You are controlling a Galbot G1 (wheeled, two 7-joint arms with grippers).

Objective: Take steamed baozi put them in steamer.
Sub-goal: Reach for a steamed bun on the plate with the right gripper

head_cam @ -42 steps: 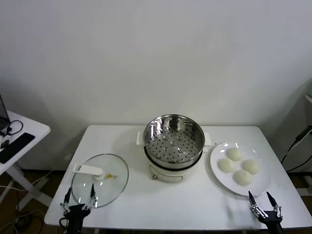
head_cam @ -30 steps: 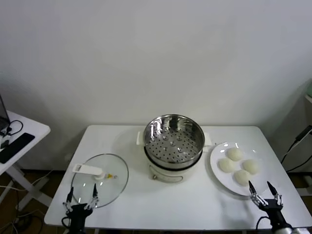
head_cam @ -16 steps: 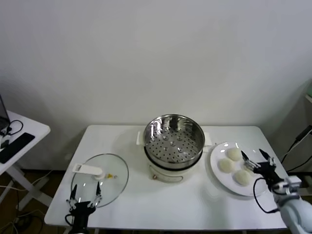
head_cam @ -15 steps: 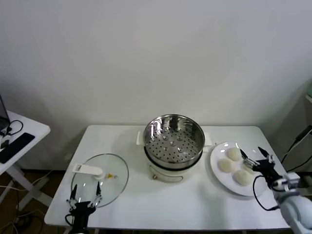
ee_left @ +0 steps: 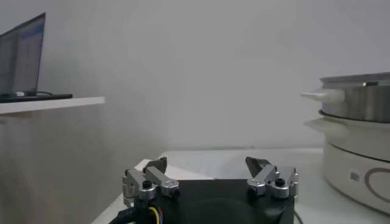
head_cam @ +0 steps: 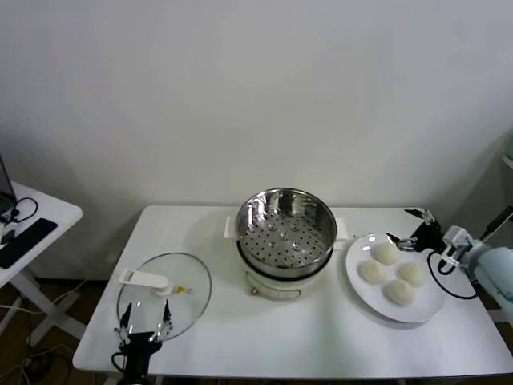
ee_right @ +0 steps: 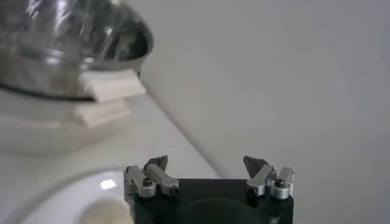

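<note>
Several cream-white baozi lie on a white plate at the table's right. The shiny steel steamer with a perforated floor stands mid-table on its white base; it also shows in the left wrist view and the right wrist view. My right gripper is open and empty, above the far edge of the plate, just beyond the farthest bun. My left gripper is open and empty at the table's front left edge, near the glass lid.
A round glass lid with a white handle lies on the table's front left. A side table with a dark device stands to the left. A white wall is behind the table.
My right gripper has risen from the table's front right edge, moved back over the plate and now sits at the plate's far edge. The left gripper has crept slightly to the right.
</note>
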